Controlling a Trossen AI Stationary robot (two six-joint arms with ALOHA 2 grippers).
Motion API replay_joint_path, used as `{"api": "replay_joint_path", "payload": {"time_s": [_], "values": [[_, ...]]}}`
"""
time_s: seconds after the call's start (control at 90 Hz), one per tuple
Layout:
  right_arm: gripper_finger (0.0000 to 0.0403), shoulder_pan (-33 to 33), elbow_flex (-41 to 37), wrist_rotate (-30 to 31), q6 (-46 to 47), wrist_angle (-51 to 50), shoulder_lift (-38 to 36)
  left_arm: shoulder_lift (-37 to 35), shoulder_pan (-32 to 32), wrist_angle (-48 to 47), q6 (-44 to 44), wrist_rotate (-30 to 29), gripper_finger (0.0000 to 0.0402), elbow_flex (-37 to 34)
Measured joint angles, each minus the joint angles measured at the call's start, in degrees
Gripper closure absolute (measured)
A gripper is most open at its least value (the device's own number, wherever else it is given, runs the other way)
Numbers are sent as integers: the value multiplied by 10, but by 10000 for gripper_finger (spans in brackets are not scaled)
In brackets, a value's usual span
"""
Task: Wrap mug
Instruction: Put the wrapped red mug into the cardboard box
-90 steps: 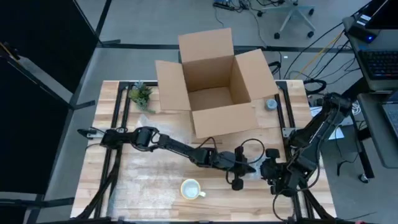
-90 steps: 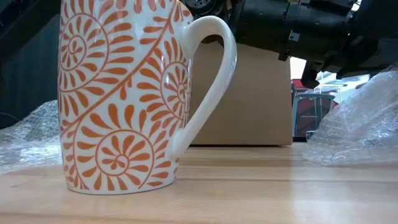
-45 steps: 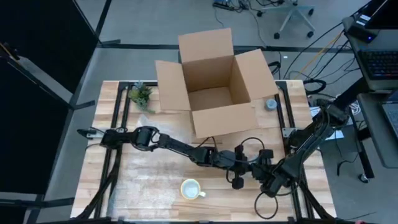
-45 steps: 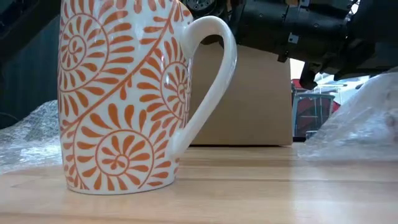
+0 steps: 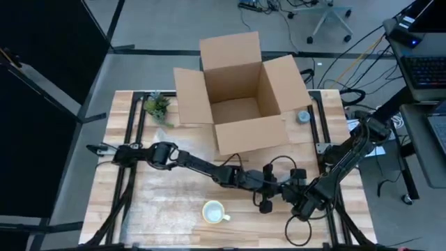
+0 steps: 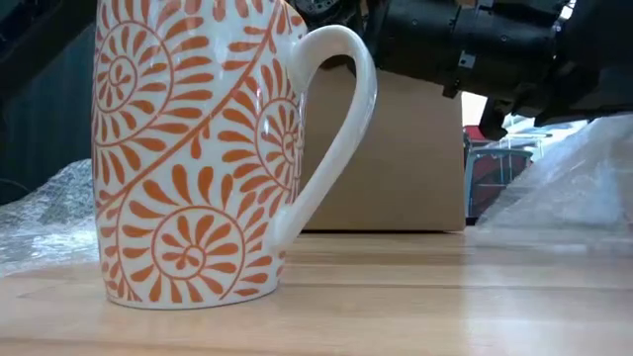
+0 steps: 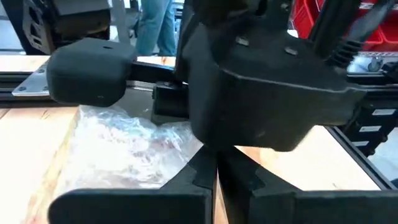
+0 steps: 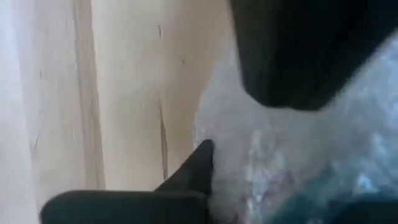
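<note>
High view: wooden tabletop [image 5: 139, 202] with an open cardboard box [image 5: 237, 90] at the far side, flaps spread. A small green plant sprig [image 5: 158, 106] lies near the far left corner, and a small grey round object [image 5: 304, 116] sits just right of the box.

Mug [image 5: 213, 211] stands upright near the front edge, about centre, handle pointing right; white inside. Low view shows the mug [image 6: 213, 148] close up: white with orange swirl-and-leaf pattern, base flat on the wood, nothing around it. Clear plastic wrap [image 6: 569, 188] rises at the right of that view, and more of it [image 6: 45, 213] lies crumpled at the left, both apart from the mug.

Left arm reaches from the left edge across the middle; left end effector [image 5: 268, 199] sits right of the mug, well apart from it. Left wrist view: its 2 fingers [image 7: 199, 171] are pressed together at the tips, with the clear wrap [image 7: 127, 146] lying on the wood just beyond them; whether any film is pinched between them, cannot tell.

Right arm comes in from the right edge, bent low; right end effector [image 5: 296, 202] sits just beside the left one, the 2 nearly touching. Right wrist view: 1 dark fingertip [image 8: 193, 168] rests against the wrap [image 8: 298, 168]; the other finger is not clear, so apart or together cannot be told.
</note>
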Motion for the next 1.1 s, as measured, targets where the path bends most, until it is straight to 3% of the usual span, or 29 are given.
{"api": "replay_joint_path", "payload": {"time_s": [0.311,0.633,0.9,1.1], "values": [[386,16,42,-19,-1,-54,-16,-10,-9,-1,23,-1,402,-1],[387,59,190,-4,3,-212,-60,-77,-27,-43,98,-52,402,0],[387,84,332,65,-22,-277,-76,-143,-43,-121,156,-93,402,2],[387,83,430,114,-99,-277,-77,-199,-70,-213,154,-120,402,2]]}}
